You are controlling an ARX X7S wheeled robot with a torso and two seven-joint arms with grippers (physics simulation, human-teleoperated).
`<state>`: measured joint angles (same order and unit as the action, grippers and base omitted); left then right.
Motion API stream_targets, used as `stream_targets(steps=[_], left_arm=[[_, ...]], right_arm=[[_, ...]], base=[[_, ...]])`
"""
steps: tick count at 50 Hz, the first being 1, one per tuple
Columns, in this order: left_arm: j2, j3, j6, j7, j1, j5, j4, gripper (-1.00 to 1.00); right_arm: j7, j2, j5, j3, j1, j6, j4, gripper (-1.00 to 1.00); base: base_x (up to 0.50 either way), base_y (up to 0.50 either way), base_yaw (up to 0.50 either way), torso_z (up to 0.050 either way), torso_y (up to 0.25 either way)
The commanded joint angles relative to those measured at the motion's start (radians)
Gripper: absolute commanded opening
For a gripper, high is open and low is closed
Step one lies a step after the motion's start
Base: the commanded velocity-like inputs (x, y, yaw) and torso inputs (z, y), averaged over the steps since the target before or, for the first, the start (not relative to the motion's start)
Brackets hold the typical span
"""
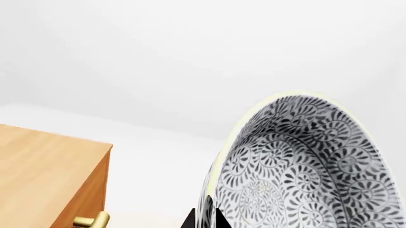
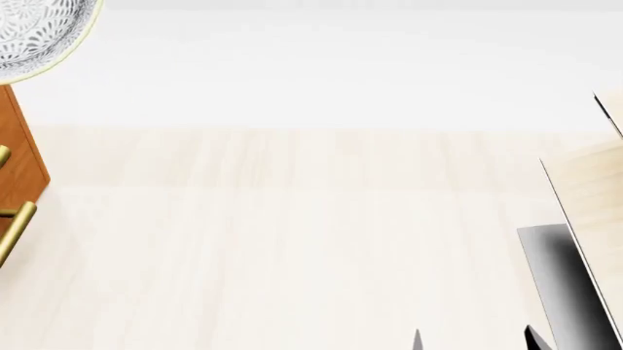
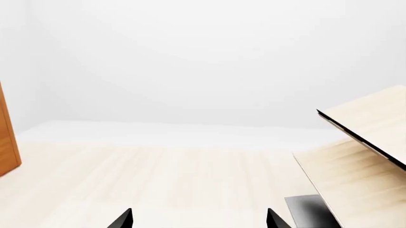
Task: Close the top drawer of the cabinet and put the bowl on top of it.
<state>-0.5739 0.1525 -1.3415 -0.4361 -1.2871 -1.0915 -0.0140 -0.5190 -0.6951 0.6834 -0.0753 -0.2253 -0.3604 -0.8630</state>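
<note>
Patterned grey-on-white, the bowl (image 1: 298,166) hangs in the air beside the cabinet (image 1: 47,175), tilted so its inside faces the left wrist camera. The left gripper (image 1: 204,219) is clamped on its rim, with one dark finger on each side of the wall. In the head view the bowl (image 2: 39,33) sits just above the cabinet's near corner (image 2: 20,157), not yet resting on the top.

A brass handle (image 1: 92,221) shows below the cabinet's top edge, and the front there looks flush with the side, so the top drawer seems shut, though most of it is out of view. The step in hand, then, looks like the placing.

To do it well, carry the bowl further over the cabinet's top, away from the edge. Level it before lowering, since a tilted bowl would land on its rim and roll. Let go only once the base is down.

The right gripper (image 3: 199,219) is spread wide and empty, well away from the cabinet, near some pale wood panels (image 3: 362,156).
</note>
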Motion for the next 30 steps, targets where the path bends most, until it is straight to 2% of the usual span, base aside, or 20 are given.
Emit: stream_targets(steps=[1, 20, 21, 23, 26, 30], left_arm=[[0.001, 0.046, -0.005, -0.043, -0.028, -0.023, 0.025, -1.0], [-0.015, 0.11, -0.029, -0.123, -0.1, -0.061, 0.065, -1.0], [-0.016, 0.111, -0.029, -0.128, -0.103, -0.06, 0.064, -1.0], [-0.015, 0.118, -0.028, -0.136, -0.106, -0.063, 0.068, -1.0], [-0.011, 0.126, -0.026, -0.16, -0.12, -0.059, 0.087, -1.0], [-0.008, 0.154, -0.03, -0.208, -0.144, -0.065, 0.101, -1.0]], right_arm=[[-0.001, -0.003, 0.0, 0.003, -0.006, 0.007, 0.002, 1.0], [-0.011, -0.011, 0.008, -0.006, 0.009, -0.006, -0.016, 1.0], [0.04, 0.025, -0.082, -0.045, -0.03, 0.079, 0.055, 1.0], [-0.007, -0.01, -0.001, -0.017, 0.009, 0.005, -0.004, 1.0], [0.014, 0.006, -0.043, -0.035, -0.009, 0.042, 0.022, 1.0], [-0.015, -0.021, 0.01, -0.012, 0.012, -0.001, -0.017, 1.0]], base=[[0.0, 0.0, 0.0, 0.0, 0.0], [0.0, 0.0, 0.0, 0.0, 0.001], [0.0, 0.0, 0.0, 0.0, 0.0], [0.0, 0.0, 0.0, 0.0, 0.0], [0.0, 0.0, 0.0, 0.0, 0.0], [0.0, 0.0, 0.0, 0.0, 0.0]])
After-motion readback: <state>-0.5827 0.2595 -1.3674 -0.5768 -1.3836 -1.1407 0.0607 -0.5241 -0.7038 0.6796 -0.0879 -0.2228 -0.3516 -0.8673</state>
